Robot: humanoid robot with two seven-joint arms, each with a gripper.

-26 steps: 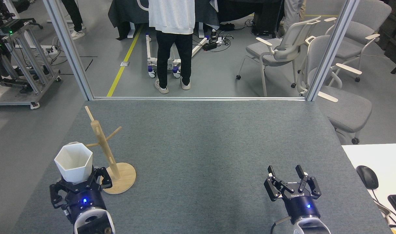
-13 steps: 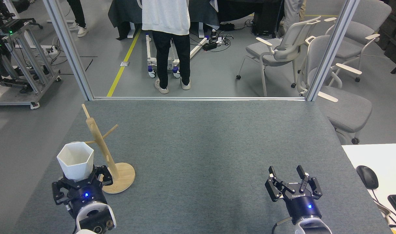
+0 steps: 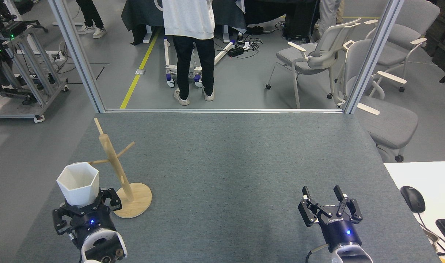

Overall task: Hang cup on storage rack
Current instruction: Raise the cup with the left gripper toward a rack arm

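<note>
The white faceted cup (image 3: 78, 183) is held upright, mouth up, in my left gripper (image 3: 84, 204), which is shut on its lower part at the table's near left. Its rim tab faces away, close to the tip of the leftward peg of the storage rack (image 3: 117, 170); whether they touch cannot be told. The rack is a light wooden post with thin angled pegs on a round disc base (image 3: 138, 204), just right of the cup. My right gripper (image 3: 323, 193) rests low at the near right, open with nothing between its fingers.
The grey table (image 3: 222, 160) ends at a metal rail with two slanted posts (image 3: 76, 54). A person (image 3: 191, 47) stands beyond it, with office chairs (image 3: 354, 73) at the right. A white desk with a mouse (image 3: 412, 199) and keyboard adjoins the right.
My left gripper has shifted the cup slightly left and down, away from the rack's post. The rack stays in place. The right arm has not moved.
</note>
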